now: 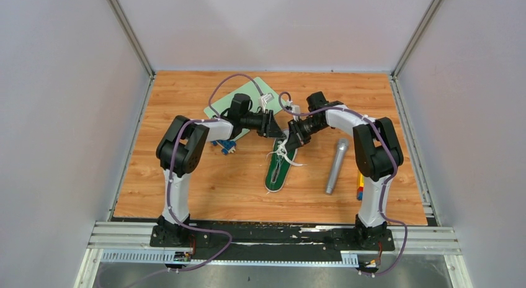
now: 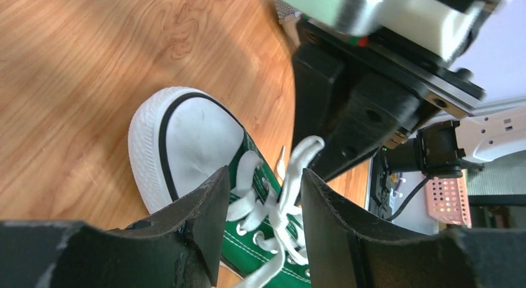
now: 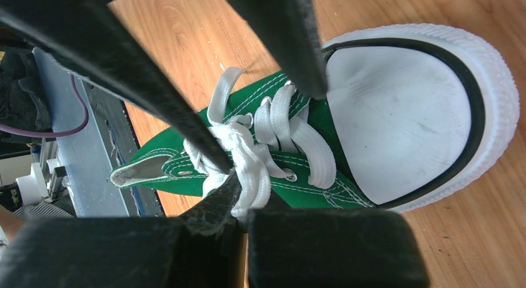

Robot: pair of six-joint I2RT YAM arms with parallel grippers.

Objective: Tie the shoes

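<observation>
I am working over a green sneaker (image 1: 276, 173) that is lying on the wooden worktop (image 1: 211, 189), about midway between my two arms. Its long axis is running from near to far, leaning a little to my right at the far end. The white toe cap is pointing away from my bases, and the heel opening is facing the near edge.

I am holding my left gripper (image 2: 260, 216) low over the laced part, just behind the toe cap. Its jaws are standing apart, and one white lace loop is rising in the gap between them. My right gripper (image 3: 239, 216) is reaching in from the other side, and its jaws are pressing together on the bunched white laces (image 3: 245, 161) above the eyelets.

A grey microphone (image 1: 335, 166) is lying to the right of the sneaker, roughly parallel to it and not touching it. A pale green mat (image 1: 239, 92) is lying on the far part of the worktop, beyond my left arm.
</observation>
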